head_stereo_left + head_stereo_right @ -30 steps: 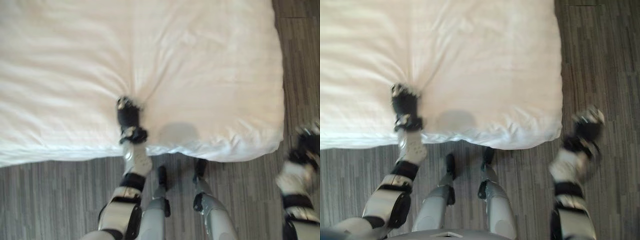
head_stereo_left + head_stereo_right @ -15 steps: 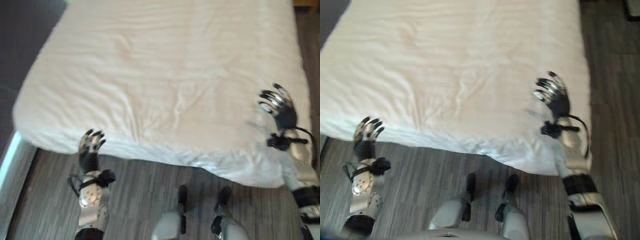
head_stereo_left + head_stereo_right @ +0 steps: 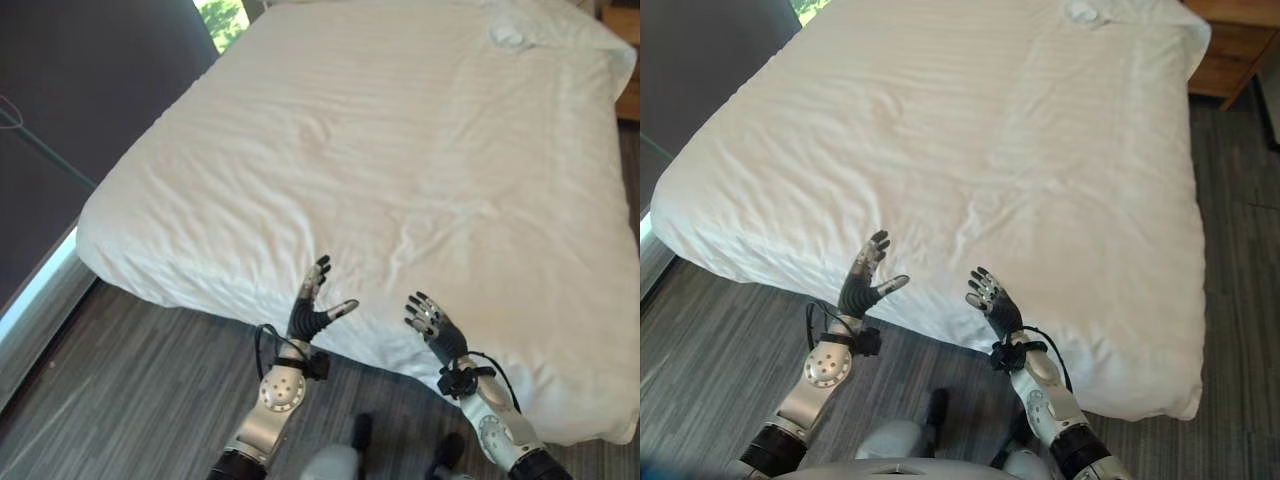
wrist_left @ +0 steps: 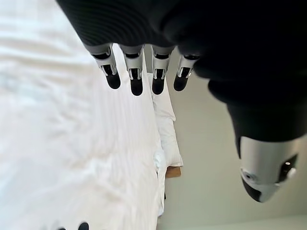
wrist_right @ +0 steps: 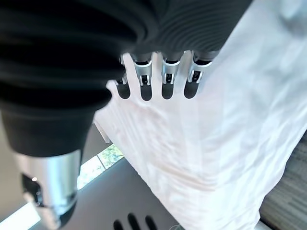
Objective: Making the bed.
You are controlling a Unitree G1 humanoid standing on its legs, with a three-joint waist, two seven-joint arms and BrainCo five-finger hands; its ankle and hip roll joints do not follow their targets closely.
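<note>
A: Moved? Both hands came together near the bed's foot edge.
B: Left hand (image 3: 312, 312) and right hand (image 3: 432, 325), fingers spread, holding nothing; white duvet (image 3: 400, 170) lies beyond fingertips.

One bed (image 3: 400, 150), two robot hands, one nightstand (image 3: 1230, 45)

Silver-grey arms, left hand (image 3: 312, 312) and right hand (image 3: 432, 325) silver-fingered, dark-tipped, under dark ribbed covers.
</note>
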